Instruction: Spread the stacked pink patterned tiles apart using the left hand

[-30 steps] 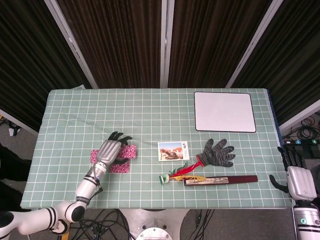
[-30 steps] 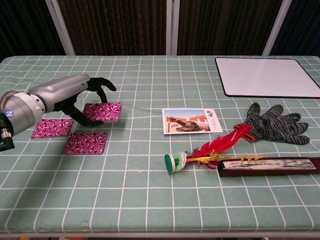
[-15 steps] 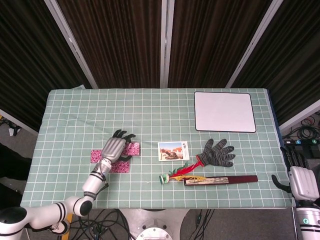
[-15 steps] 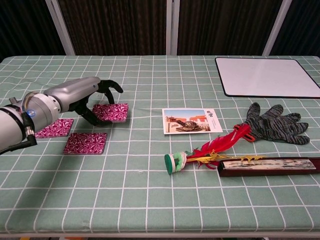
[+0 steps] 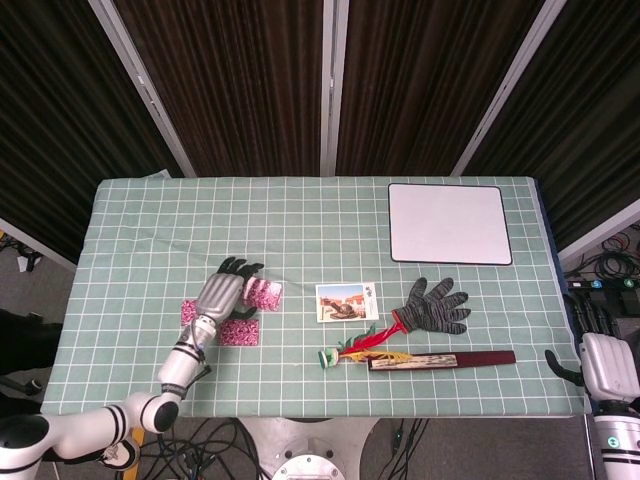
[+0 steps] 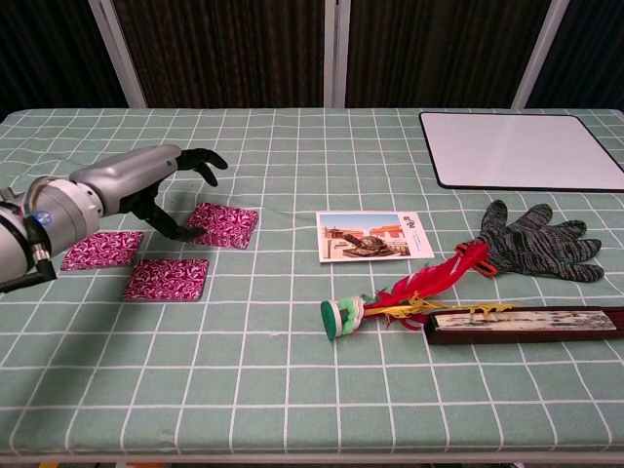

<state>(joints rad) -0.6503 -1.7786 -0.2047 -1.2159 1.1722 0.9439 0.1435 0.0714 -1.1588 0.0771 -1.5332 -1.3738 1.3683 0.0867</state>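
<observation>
Reaching in low from the table's near left corner, the left hand lies palm down over the green checked tablecloth, its silver back up and its dark fingers spread and curved, gripping nothing. The thumb tip rests on or just at the near edge of the rightmost pink tile; whether it actually presses the tile cannot be told. The forearm slants back toward the left edge in the chest view.

Taking the postcard as the landmark: the three pink patterned tiles all lie to its left, flat and apart from one another. The rightmost tile is the nearest to the postcard and sits slightly turned. A second tile lies farther left and nearer the front edge. The third tile lies farthest left, partly behind the wrist.

The right hand shows only in the head view, well to the right of the postcard, beyond the table's right front corner, level, pointing forward, with its silver back to the camera; how its fingers lie cannot be told.
</observation>
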